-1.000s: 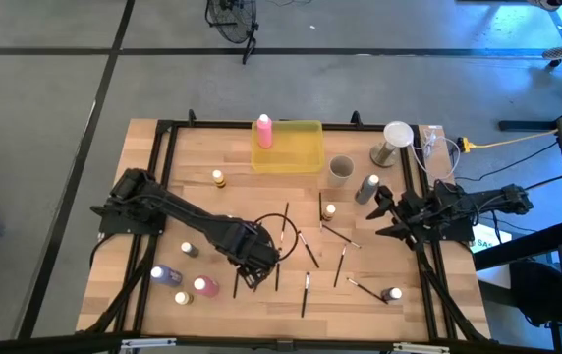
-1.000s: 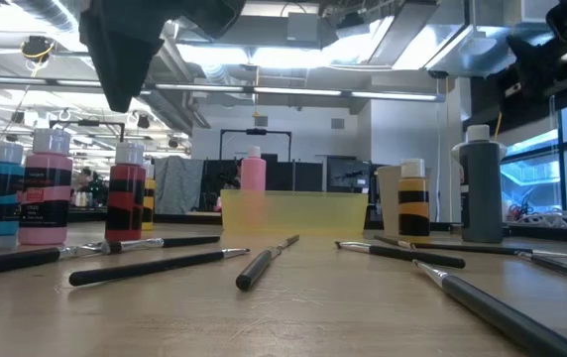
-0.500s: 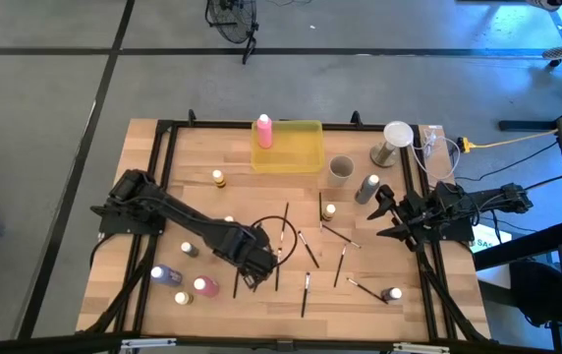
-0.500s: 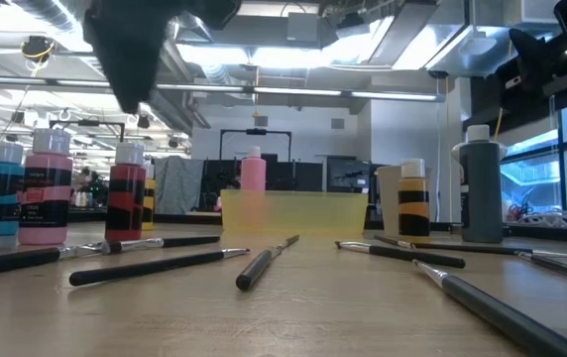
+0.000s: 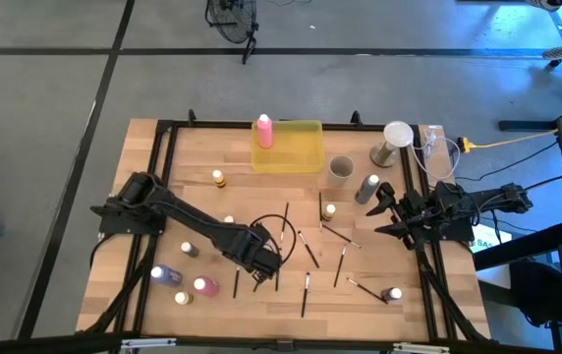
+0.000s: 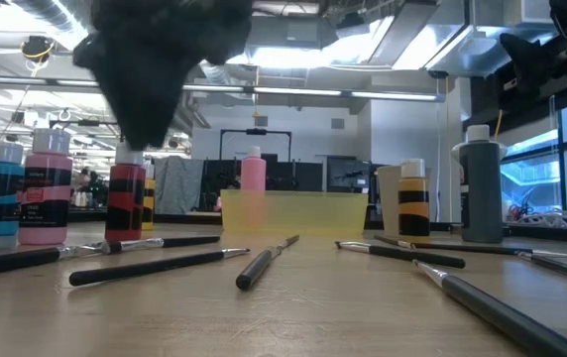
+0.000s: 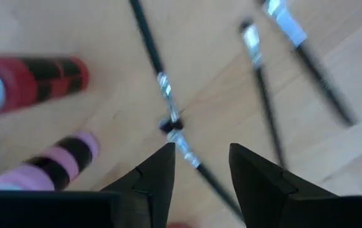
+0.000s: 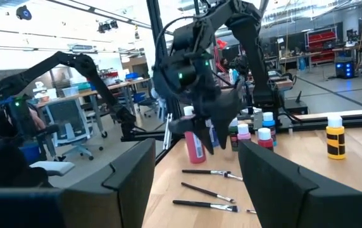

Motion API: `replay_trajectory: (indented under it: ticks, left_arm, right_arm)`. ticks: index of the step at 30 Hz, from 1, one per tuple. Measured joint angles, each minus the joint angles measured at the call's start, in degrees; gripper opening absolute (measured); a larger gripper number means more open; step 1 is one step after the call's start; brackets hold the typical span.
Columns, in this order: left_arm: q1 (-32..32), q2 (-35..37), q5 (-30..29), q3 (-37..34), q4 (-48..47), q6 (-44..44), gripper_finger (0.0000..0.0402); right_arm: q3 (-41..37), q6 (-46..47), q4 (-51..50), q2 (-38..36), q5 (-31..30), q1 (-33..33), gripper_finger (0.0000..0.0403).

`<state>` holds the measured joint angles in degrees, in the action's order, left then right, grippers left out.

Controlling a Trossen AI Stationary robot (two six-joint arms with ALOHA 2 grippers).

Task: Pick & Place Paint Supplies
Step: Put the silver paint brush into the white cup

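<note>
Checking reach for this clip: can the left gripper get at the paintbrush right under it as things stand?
Probably yes: the left gripper hangs open directly over the paintbrush, with bare table around it and nothing between.

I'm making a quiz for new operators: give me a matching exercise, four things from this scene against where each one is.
1. pink bottle
2. cup
3. left gripper
4. right gripper

A. over the scattered paintbrushes
B. standing in the yellow tray
C. at the table's right edge
D. on the wood beside the tray

Pairs: 1-B, 2-D, 3-A, 4-C
</note>
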<state>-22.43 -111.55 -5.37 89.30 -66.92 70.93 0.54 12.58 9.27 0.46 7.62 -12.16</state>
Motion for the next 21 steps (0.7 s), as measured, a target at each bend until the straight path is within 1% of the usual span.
replay_trajectory:
  ticks: [7, 16, 21]
  left_arm:
    - [0.1, -3.8, 2.7, 0.0, 0.1, -0.1, 0.0143]
    - [0.3, -5.2, 1.5, 0.0, 2.4, -0.2, 0.0143]
    - [1.1, -5.7, 1.4, 0.0, 2.3, -2.0, 0.0143]
  right_arm:
    - [0.0, 0.0, 0.0, 0.0, -0.1, 0.0, 0.0229]
    - [0.0, 0.2, 0.0, 0.0, -0.1, 0.0, 0.0229]
    - [0.0, 0.3, 0.0, 0.0, -0.1, 0.0, 0.0229]
